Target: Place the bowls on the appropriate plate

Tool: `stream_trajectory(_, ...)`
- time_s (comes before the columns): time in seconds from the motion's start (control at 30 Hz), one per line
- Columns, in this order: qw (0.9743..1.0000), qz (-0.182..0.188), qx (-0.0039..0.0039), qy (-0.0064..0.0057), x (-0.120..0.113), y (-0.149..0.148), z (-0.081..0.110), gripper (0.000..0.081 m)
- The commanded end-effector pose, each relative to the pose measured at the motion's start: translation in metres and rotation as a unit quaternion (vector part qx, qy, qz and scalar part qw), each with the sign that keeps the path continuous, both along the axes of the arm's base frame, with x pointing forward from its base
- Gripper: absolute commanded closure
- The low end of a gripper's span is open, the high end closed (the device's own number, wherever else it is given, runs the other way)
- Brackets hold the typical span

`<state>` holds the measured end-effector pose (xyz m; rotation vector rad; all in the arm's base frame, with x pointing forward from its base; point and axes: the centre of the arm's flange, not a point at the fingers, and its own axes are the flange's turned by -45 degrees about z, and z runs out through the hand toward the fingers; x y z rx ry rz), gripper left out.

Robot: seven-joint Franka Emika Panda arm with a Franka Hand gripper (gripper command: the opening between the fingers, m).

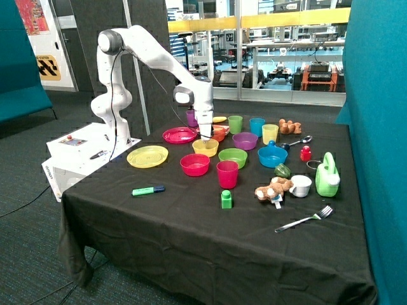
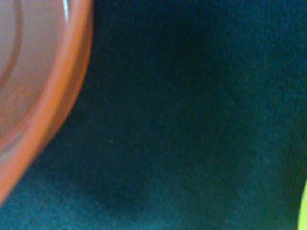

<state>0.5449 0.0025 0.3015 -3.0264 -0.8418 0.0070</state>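
Black cloth covers the table (image 1: 191,222). Neither bowl sits on a plate yet: the gripper (image 1: 206,136) hangs low over the yellow bowl (image 1: 205,148), probably to grasp it, jaw state unclear; the pink-red bowl (image 1: 194,164) waits near the yellow plate (image 1: 147,155) and pink plate (image 1: 179,135).

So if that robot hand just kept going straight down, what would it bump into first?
Most likely the yellow bowl: the hand points down just above its rim. Depth is unclear, so it could instead meet the black tablecloth beside it.
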Motion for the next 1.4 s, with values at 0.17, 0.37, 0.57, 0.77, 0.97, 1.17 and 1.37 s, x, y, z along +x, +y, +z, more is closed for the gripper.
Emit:
stream_trajectory(0.17,1.0000,-0.009,0.00044,-0.0022,-0.005,-0.003,-0.006,0.0796)
stream_trajectory(0.37,0.9999,-0.016,0.00042,-0.0022,-0.002,-0.005,-0.004,0.0808)
stream_trajectory(0.57,0.9999,-0.013,0.00043,-0.0022,-0.001,-0.003,-0.003,0.0808)
stream_trajectory(0.77,0.9999,-0.011,0.00043,-0.0022,-0.001,0.002,-0.004,0.0808)
stream_trajectory(0.97,1.0000,-0.009,0.00044,-0.0022,-0.003,0.006,-0.004,0.0808)
stream_trajectory(1.17,0.9998,-0.020,0.00041,-0.0022,-0.003,0.008,0.011,0.0808)
stream_trajectory(1.37,0.9992,-0.040,0.00037,-0.0022,-0.002,0.007,0.028,0.0808)
